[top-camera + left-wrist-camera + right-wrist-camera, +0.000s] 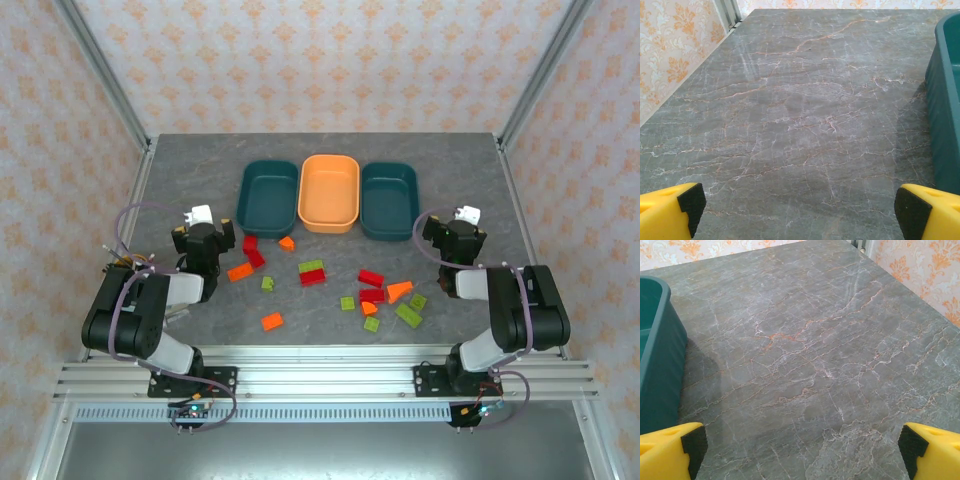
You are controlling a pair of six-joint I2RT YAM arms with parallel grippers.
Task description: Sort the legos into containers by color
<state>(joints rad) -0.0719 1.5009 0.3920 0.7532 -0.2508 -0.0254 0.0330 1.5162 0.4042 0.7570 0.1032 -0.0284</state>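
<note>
Nothing sorted yet, all three trays are bare. Reference is the orange tray (329, 192), with the left teal tray (268, 193) and the right teal tray (389, 198) just beside it, one on each side. The legos (372, 295) lie loose on the bench (190, 175), all on the near side of the orange tray, scattered from near-left to near-right of it. My left tool (801, 209) is spread wide with nothing between the pads, near-left of the orange tray. My right tool (802, 449) is likewise spread and empty, near-right of it. Handling, my guess: the bricks are light, rigid, slick plastic, so there's no crush risk, but they'll skate on the bench if one pad lands first. Pinch across two parallel flat sides, low and centred. Wedges like the orange wedge (400, 290), near-right of the orange tray, want the flat flanks, not the slope, or they'll squirt out. The red brick (312, 278) and green brick (311, 266), straight in front of the orange tray, touch each other, so expect one to drag the other.
</note>
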